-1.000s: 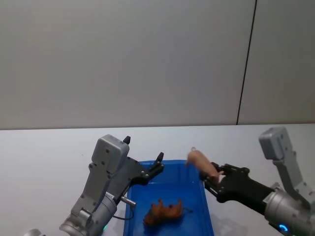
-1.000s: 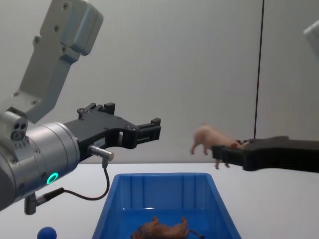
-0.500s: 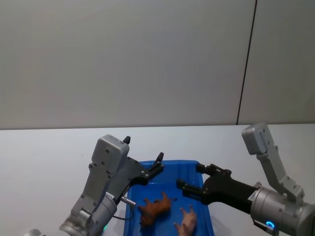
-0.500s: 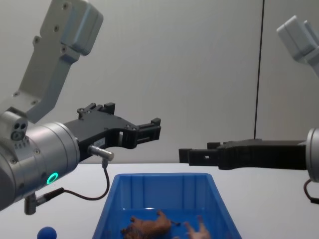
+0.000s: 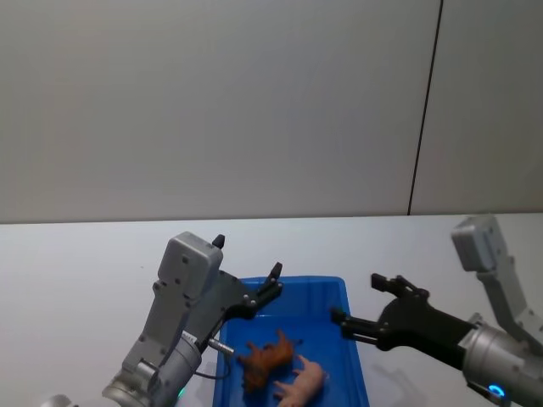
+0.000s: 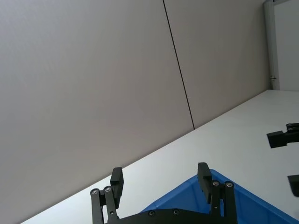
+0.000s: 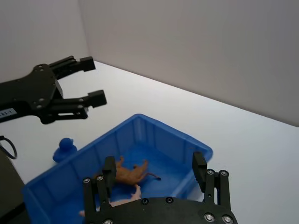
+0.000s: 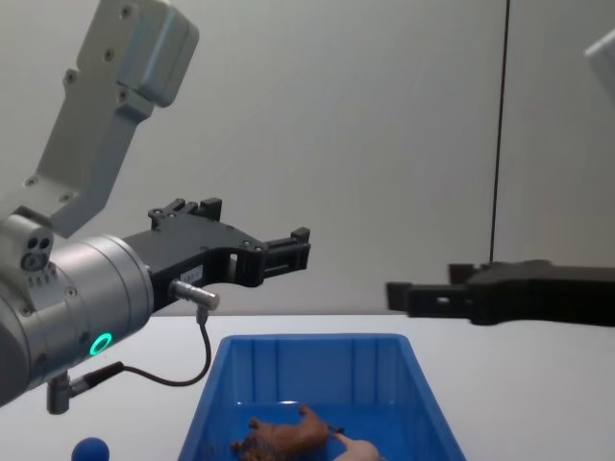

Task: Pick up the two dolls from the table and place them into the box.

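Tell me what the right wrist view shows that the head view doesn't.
Right wrist view: a small blue toy duck on the table beside the box. Head view: the dark wall seam and the left arm's grey housing. Both: the box with the brown doll and pink pig inside, plus the open left gripper and open right gripper.

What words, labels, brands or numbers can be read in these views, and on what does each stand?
Readable text: none.
White sticker on the left arm, behind the left hand: dark marks, too small to read.
Blue bin, pink pig, brown animal figurine: no lettering visible.
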Controlling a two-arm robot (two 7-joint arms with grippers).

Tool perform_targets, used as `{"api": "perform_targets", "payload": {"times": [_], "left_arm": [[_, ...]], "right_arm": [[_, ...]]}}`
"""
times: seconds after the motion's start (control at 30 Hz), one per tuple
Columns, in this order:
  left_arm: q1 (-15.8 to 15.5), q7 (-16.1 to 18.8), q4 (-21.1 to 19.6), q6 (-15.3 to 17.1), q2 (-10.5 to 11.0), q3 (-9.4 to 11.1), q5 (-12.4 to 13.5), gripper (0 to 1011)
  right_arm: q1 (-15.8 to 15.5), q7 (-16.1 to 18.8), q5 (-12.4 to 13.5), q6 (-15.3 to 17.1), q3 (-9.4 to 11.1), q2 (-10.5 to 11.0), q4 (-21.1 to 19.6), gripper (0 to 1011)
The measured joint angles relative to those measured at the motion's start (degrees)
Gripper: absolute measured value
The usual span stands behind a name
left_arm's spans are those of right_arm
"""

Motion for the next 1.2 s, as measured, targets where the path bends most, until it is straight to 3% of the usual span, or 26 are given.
{"api": "perform_targets", "payload": {"times": [0.37, 0.67, 0.9, 1.2], "left_arm": [[0.0, 0.0, 0.0, 0.0, 0.0, 0.0, 0.0, 1002], [0.3, 0.2, -0.4, 0.3, 0.4, -0.2, 0.3, 1002], [1.7, 1.7, -2.1, 1.7, 2.0, -1.0, 0.6, 1002], [5.8, 5.7, -6.1, 5.5, 6.1, -2.4, -0.7, 1002]], "right_arm": [[-2.9, -1.5, 0.5, -3.4, 1.8, 3.5, -0.5, 1001], [-4.1, -2.2, 0.7, -4.9, 2.6, 5.0, -0.6, 1001], [-4.6, -2.5, 0.8, -5.5, 2.8, 5.6, -0.7, 1001], [-5.0, -2.7, 0.9, -6.0, 3.1, 6.0, -0.8, 1001]]}}
